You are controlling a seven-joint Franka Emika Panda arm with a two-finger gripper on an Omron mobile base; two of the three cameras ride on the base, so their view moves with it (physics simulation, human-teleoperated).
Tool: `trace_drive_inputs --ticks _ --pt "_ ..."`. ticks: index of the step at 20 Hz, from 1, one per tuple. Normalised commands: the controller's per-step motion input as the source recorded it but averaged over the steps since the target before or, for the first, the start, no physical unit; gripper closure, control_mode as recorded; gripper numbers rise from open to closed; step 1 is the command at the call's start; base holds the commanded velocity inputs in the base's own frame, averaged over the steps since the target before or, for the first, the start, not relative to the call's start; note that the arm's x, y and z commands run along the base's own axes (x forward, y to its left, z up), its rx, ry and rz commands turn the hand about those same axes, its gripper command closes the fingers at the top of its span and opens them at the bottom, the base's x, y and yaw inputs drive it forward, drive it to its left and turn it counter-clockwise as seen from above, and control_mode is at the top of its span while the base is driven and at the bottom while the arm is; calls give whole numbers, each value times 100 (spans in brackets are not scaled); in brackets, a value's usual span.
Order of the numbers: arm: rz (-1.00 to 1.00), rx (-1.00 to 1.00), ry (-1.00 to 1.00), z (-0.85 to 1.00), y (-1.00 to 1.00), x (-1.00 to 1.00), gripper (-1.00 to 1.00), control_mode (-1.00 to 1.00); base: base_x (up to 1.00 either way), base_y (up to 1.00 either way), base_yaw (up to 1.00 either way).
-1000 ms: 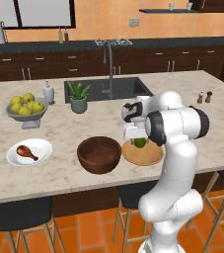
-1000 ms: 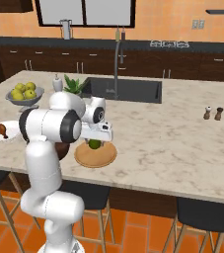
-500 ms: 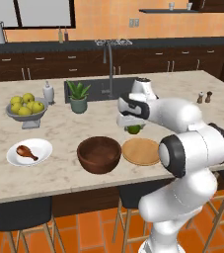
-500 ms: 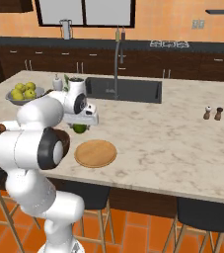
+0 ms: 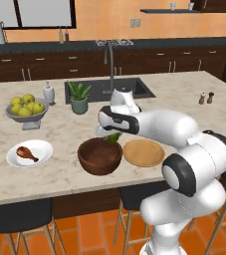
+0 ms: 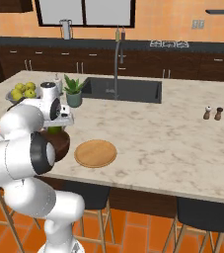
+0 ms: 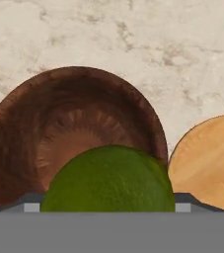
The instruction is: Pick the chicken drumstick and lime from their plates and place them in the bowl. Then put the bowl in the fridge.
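Observation:
The small green lime (image 5: 114,137) hangs just above the far right rim of the dark-brown wooden bowl (image 5: 99,156), and my gripper (image 5: 112,133) is shut on it. In the hand view the lime (image 7: 110,181) bulges at the bottom over the bowl (image 7: 69,123), whose inside holds nothing. From the right the lime (image 6: 55,130) peeks out under the gripper (image 6: 57,125), above the bowl (image 6: 59,144). The reddish-brown drumstick (image 5: 27,153) lies on the white plate (image 5: 41,147), left of the bowl. The tan wooden plate (image 5: 143,152) is bare. The fridge is out of view.
A grey pedestal dish of yellow-green fruit (image 5: 25,107) stands at the back left, beside a soap bottle (image 5: 48,93) and a potted plant (image 5: 78,97). The sink (image 5: 109,88) lies behind. Salt and pepper shakers (image 5: 206,97) stand far right. Stools are tucked under the counter's front edge.
My gripper has lifted the lime off the wooden plate and carried it left, to above the bowl. The wooden plate is now bare.

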Motion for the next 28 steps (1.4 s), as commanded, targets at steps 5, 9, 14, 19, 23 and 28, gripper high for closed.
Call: trace_drive_inputs --ticks 5,9,14,19,23,28 --pt "21 -10 9 -46 50 0 100 -100 0 0 0" --pt "9 -12 3 -57 14 0 100 -100 0 0 0" --pt "3 0 1 -29 4 0 100 -100 0 0 0" --pt "3 0 -2 -16 5 0 -100 -100 0 0 0" --pt "0 0 -7 0 0 0 -100 -100 0 0 0" --pt "0 0 -1 2 0 0 -100 -100 0 0 0"
